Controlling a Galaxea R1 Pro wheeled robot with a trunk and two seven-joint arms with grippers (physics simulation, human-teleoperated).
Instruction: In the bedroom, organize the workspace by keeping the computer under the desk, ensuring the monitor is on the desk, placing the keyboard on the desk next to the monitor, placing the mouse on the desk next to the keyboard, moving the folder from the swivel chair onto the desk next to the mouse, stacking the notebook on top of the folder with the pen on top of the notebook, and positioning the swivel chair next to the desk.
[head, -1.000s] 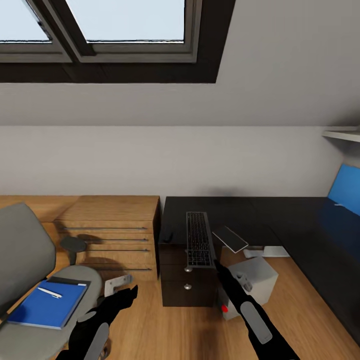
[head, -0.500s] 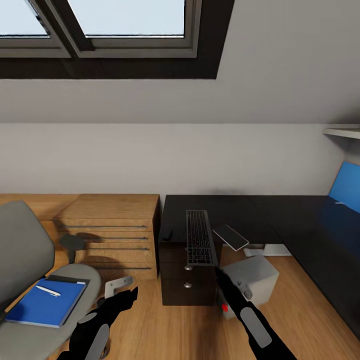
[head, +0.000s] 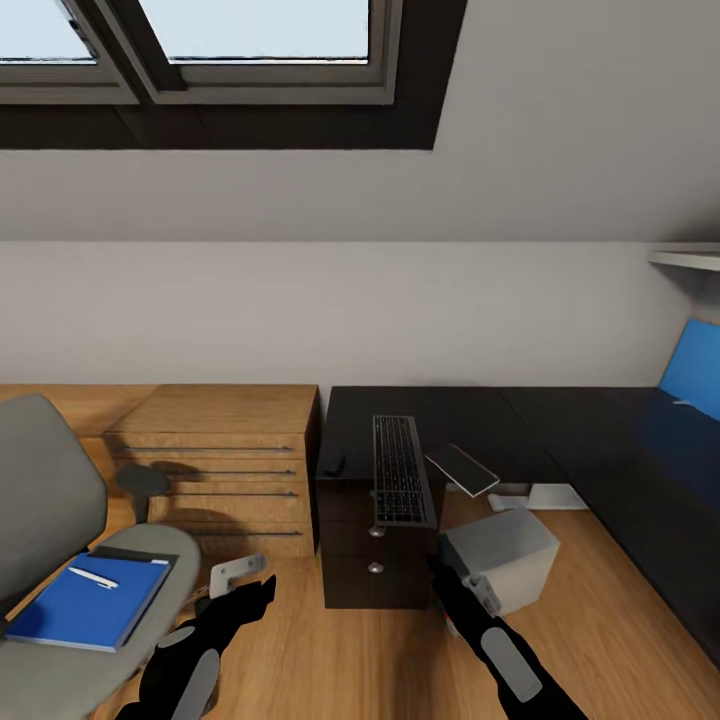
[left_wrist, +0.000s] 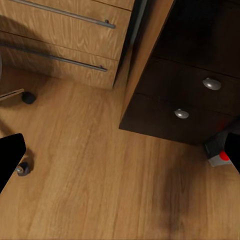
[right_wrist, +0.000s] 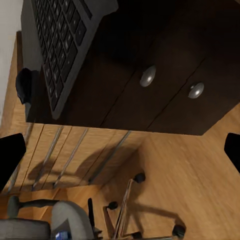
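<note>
The black desk (head: 470, 415) carries the keyboard (head: 398, 470) (right_wrist: 60, 45), lying front to back. The small black mouse (head: 334, 465) (right_wrist: 24, 85) sits left of it. A thin grey notebook (head: 462, 468) tilts over the desk's edge on the right. Below stands the grey computer (head: 505, 555). At the left, the swivel chair (head: 40, 500) holds the blue folder (head: 85, 605) with the pen (head: 97, 577) on it. My left gripper (head: 255, 592) (left_wrist: 120, 155) hangs open over the floor. My right gripper (head: 440, 572) (right_wrist: 120, 150) is open beside the drawer unit (head: 370, 570).
A light wooden dresser (head: 225, 460) with bar handles stands between chair and desk. A blue upright panel (head: 692, 368) stands on the desk's far right; I cannot tell what it is. A shelf (head: 690, 258) juts from the right wall. Chair casters (left_wrist: 28, 97) rest on the wooden floor.
The camera has shifted slightly, sliding the chair leftward in view. My right gripper has drawn back a little from the keyboard's near end. The left arm is much as before.
</note>
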